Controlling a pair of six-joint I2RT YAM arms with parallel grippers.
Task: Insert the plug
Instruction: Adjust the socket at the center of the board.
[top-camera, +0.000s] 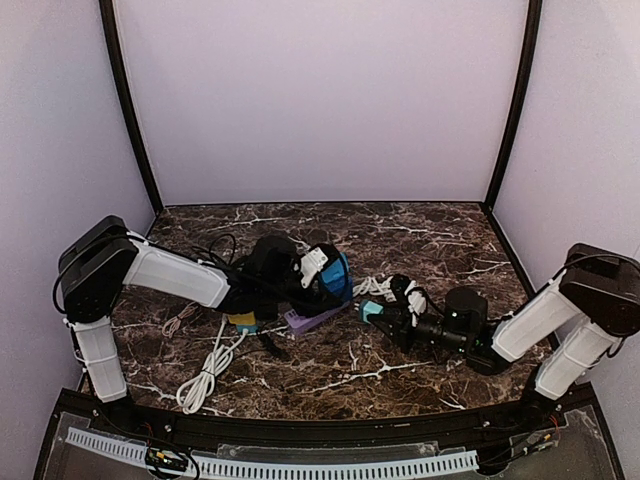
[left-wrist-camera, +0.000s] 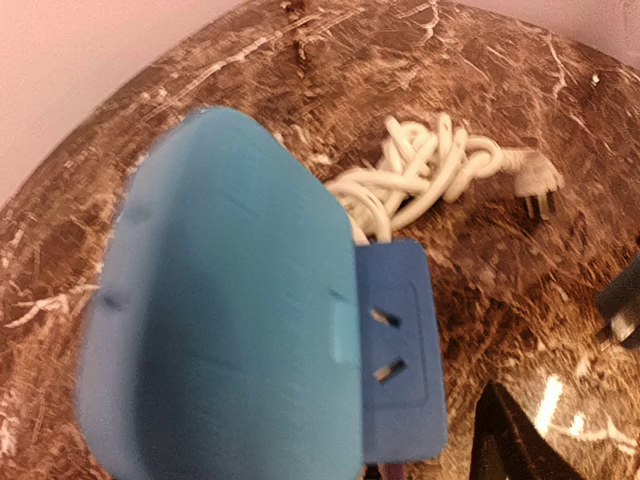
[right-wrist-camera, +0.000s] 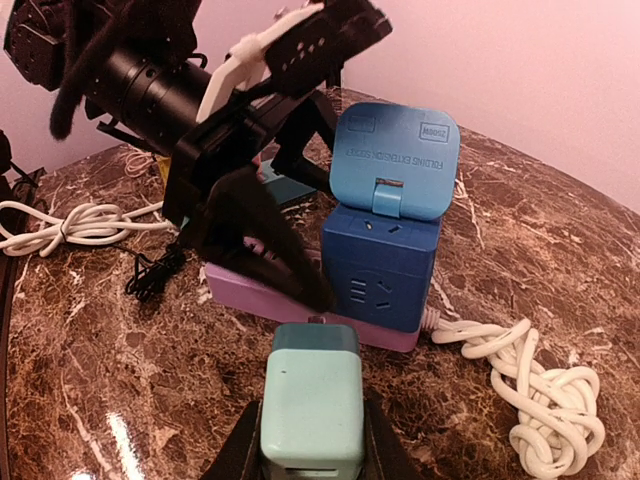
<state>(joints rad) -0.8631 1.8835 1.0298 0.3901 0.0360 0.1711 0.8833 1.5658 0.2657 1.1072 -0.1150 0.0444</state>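
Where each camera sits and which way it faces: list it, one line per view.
Top external: above and behind the bases, looking down at the marble table; both arms show.
Left wrist: close over the blue socket cube, facing down past its raised lid; one black finger shows.
Right wrist: low over the table, facing the cube; its own fingers hold the teal plug.
Shared: both wrist views show the cube and the white cord.

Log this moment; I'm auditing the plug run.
left gripper: open beside lid | right gripper: shut on plug | lid: raised | plug: short of socket, not inserted
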